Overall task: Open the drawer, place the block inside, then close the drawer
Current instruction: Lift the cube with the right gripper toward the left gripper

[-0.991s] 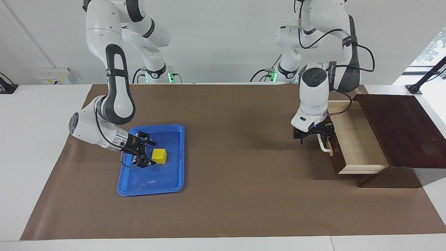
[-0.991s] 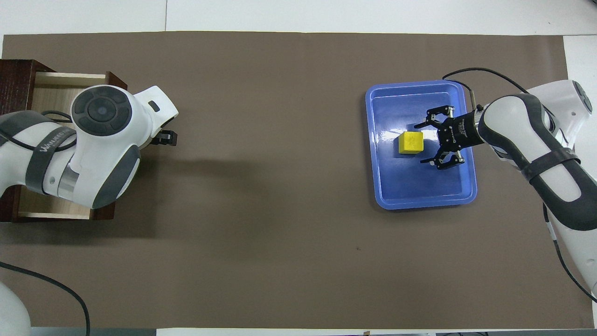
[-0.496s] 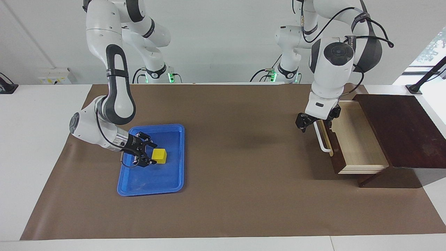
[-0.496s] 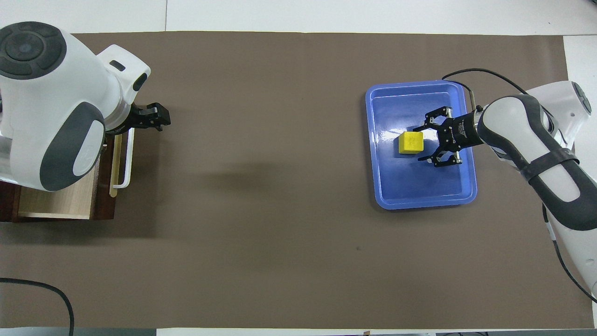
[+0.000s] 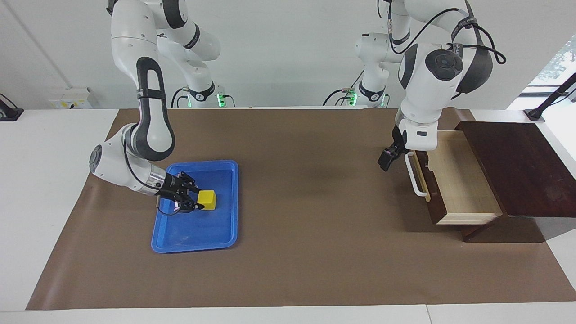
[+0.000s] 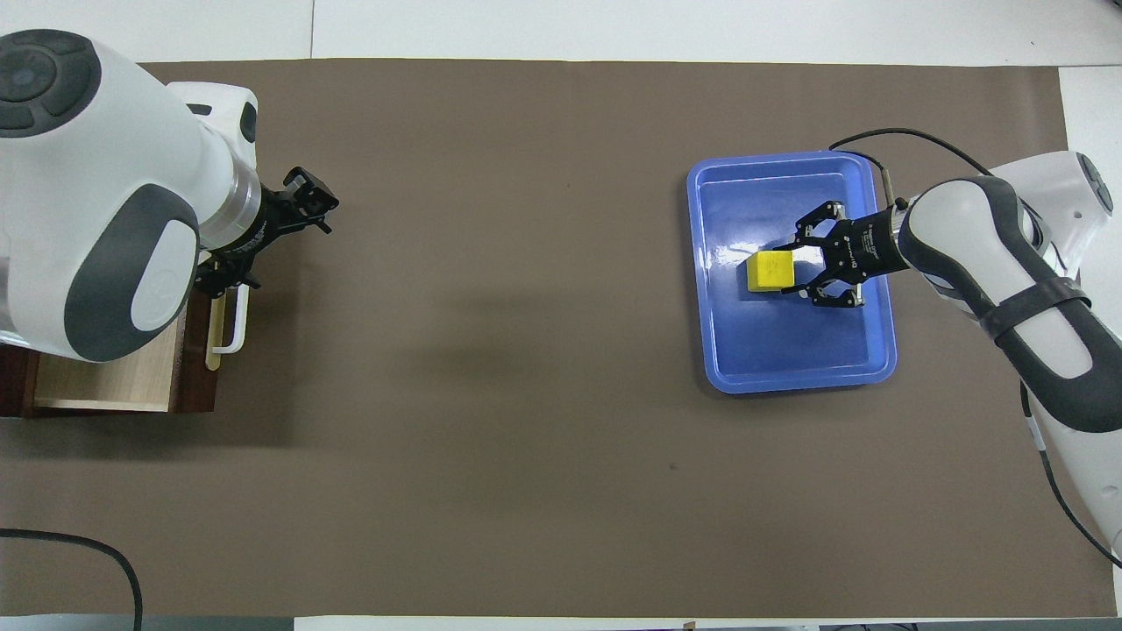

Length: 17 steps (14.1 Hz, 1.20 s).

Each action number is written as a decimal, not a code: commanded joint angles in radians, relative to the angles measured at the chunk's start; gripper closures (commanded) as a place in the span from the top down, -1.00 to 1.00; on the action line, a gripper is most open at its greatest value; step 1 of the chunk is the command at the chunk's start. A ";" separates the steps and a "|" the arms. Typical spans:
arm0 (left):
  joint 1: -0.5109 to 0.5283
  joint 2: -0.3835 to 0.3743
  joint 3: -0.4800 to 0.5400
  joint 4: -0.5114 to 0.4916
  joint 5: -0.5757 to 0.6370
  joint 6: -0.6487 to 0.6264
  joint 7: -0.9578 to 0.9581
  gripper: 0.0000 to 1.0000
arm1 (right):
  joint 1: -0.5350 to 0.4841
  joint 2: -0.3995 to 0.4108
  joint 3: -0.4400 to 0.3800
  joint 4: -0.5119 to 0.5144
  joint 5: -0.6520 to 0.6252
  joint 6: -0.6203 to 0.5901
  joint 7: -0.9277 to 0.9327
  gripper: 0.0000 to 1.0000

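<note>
The small yellow block (image 5: 207, 199) (image 6: 770, 271) lies in the blue tray (image 5: 180, 238) toward the right arm's end of the table. My right gripper (image 5: 198, 200) (image 6: 789, 272) reaches low into the tray and is shut on the block, one finger on each side. The drawer (image 5: 454, 180) (image 6: 105, 386) stands pulled out at the left arm's end, its pale wood interior showing nothing inside. My left gripper (image 5: 387, 158) (image 6: 307, 197) hangs open above the mat, just off the drawer's white bar handle (image 5: 416, 177) (image 6: 235, 324) and not touching it.
The drawer belongs to a dark brown cabinet (image 5: 517, 166) at the table's edge. A brown mat (image 5: 306, 252) covers the table between tray and drawer. The left arm's large wrist hides part of the drawer in the overhead view.
My right gripper has closed onto the block, which it stood open beside. My left gripper has lifted away from the drawer handle and turned, staying open. The drawer stays open.
</note>
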 commanded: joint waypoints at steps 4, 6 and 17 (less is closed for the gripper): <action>-0.103 -0.040 0.013 -0.039 -0.038 -0.009 -0.545 1.00 | 0.002 0.010 0.002 0.143 0.023 -0.094 -0.018 -1.00; -0.106 -0.040 0.013 -0.045 -0.075 0.014 -0.661 1.00 | 0.025 0.002 0.004 0.186 0.023 -0.134 0.005 -1.00; -0.253 0.018 0.016 -0.054 -0.078 0.173 -1.139 1.00 | 0.339 -0.028 0.011 0.324 0.038 -0.125 0.398 -1.00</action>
